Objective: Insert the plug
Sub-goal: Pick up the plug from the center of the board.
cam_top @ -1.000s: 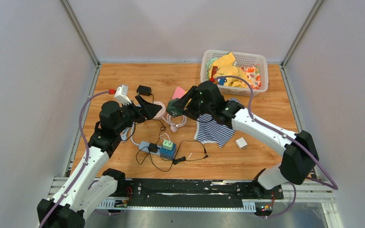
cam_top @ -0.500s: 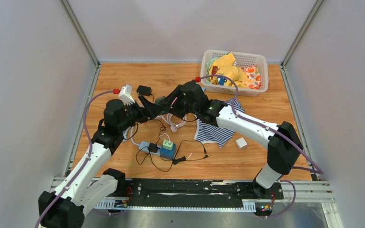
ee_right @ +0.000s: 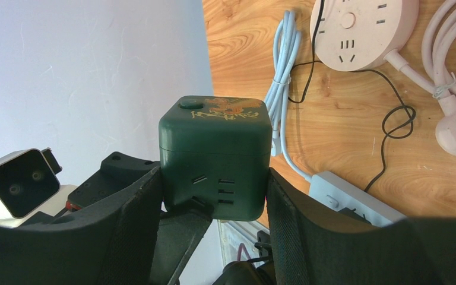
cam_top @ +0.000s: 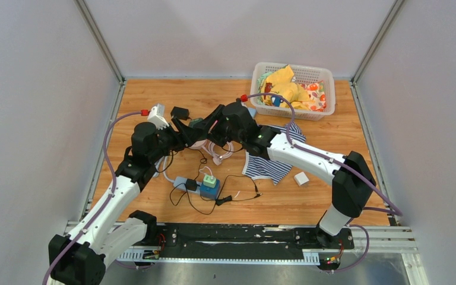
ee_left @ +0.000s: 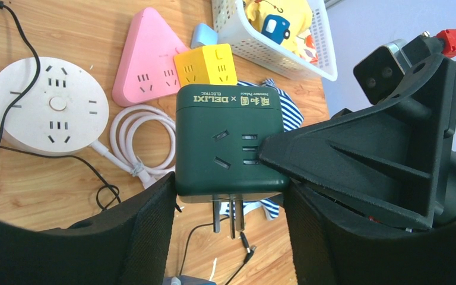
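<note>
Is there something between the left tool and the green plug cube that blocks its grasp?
Nothing visible does. The green plug cube sits between the fingers of the left tool; the right tool grips it from the opposite side.

A robotics lab cell: grey panel walls [cam_top: 35,119], aluminium posts [cam_top: 98,38], arms [cam_top: 116,199] bolted to a rail [cam_top: 237,234].

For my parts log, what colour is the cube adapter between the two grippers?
Dark green. The cube adapter shows best in the left wrist view.
</note>
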Robot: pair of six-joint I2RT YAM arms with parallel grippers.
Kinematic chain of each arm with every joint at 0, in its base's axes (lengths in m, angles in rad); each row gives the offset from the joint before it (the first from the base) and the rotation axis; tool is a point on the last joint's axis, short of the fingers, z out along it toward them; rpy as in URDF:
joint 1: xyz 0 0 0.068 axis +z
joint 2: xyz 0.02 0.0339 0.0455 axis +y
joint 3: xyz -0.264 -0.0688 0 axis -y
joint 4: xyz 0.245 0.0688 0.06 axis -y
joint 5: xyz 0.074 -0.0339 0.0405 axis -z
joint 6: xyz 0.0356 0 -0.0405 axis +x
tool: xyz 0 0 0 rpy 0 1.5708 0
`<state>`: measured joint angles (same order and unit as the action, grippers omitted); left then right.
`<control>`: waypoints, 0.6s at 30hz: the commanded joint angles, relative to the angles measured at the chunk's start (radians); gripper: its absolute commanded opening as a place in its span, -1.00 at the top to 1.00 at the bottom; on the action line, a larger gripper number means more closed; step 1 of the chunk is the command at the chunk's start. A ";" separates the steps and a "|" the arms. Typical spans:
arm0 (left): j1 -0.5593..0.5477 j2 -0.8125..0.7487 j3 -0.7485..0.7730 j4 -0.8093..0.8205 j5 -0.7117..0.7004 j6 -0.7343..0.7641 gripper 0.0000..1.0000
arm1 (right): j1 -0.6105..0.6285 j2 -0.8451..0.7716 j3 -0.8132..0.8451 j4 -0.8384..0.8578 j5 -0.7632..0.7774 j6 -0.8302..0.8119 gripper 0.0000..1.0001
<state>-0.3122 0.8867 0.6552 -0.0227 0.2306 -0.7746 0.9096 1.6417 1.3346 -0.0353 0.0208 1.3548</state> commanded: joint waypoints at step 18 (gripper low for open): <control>-0.005 0.036 0.012 0.102 -0.100 -0.010 -0.42 | 0.034 0.036 0.010 0.060 -0.143 0.021 0.40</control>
<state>-0.3164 0.9165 0.6552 -0.0238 0.1867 -0.7929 0.9077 1.6699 1.3365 0.0368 -0.0143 1.3781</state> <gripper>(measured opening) 0.744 0.605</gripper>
